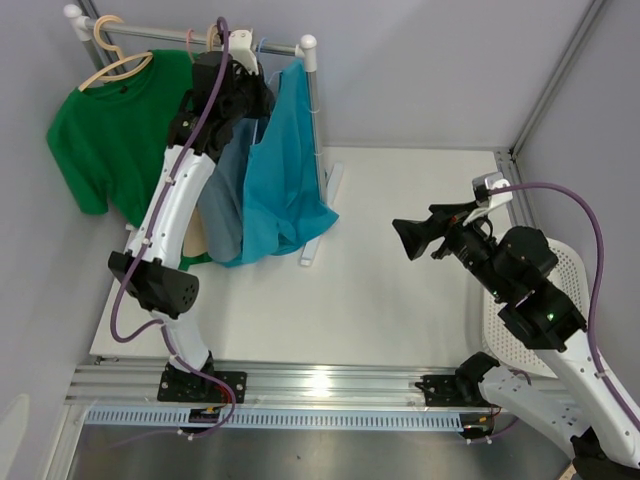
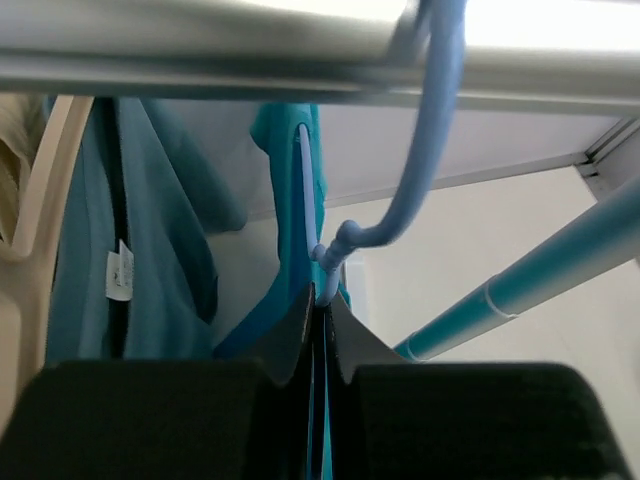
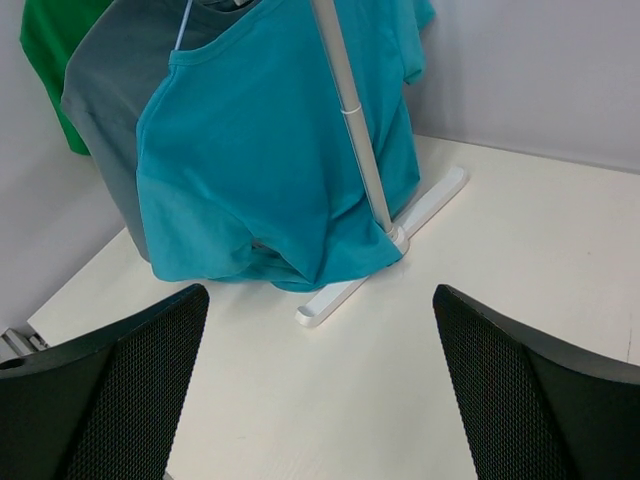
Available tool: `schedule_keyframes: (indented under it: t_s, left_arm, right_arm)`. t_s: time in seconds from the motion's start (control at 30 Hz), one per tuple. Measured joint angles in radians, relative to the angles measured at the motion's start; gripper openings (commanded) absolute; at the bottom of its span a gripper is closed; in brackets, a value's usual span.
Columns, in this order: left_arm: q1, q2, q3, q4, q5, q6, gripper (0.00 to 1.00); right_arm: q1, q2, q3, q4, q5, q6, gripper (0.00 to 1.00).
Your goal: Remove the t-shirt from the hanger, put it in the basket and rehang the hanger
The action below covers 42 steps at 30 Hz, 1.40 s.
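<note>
My left hand (image 2: 320, 312) is pinched nearly shut on something thin and blue. I take it for the neck of the light-blue plastic hanger (image 2: 420, 150), just below where its hook curls over the metal rail (image 2: 200, 50). To do this well I should hold firm, lift straight up until the hook clears the rail, then draw it toward me without dragging cloth. My right hand (image 1: 410, 238) hangs wide open above the white table (image 1: 400, 320), well apart, free to take the hem. The teal short-sleeved t-shirt (image 1: 285, 170) hangs on that hanger at the rail's right end. It is limp, bunched at the bottom, and touches a grey-blue t-shirt (image 1: 225, 215) beside it.
</note>
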<state>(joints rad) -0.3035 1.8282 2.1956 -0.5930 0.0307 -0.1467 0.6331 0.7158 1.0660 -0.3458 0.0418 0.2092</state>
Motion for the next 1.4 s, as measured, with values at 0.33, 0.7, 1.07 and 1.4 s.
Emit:
schedule_keyframes:
  t_s: [0.33,0.7,1.07,1.4]
  left_arm:
    - [-0.017,-0.018,-0.001,0.066,0.032,0.045,0.01]
    - [-0.102,-0.314,-0.215,0.089,-0.198,0.015,0.01]
    - [-0.385,-0.631,-0.590,-0.013,-0.684,-0.207,0.01]
    - [-0.481,-0.575,-0.527,-0.099,-0.992,-0.300,0.01]
  right_arm:
    - [0.000,-0.037,0.000,-0.002,0.004,0.000,0.99]
    - [0.000,-0.025,-0.015,-0.012,0.000,0.008,0.99]
    - [0.094,0.195,-0.037,0.068,-0.289,0.007,0.99]
    - [0.460,0.356,-0.071,0.237,-0.241,-0.020,0.99]
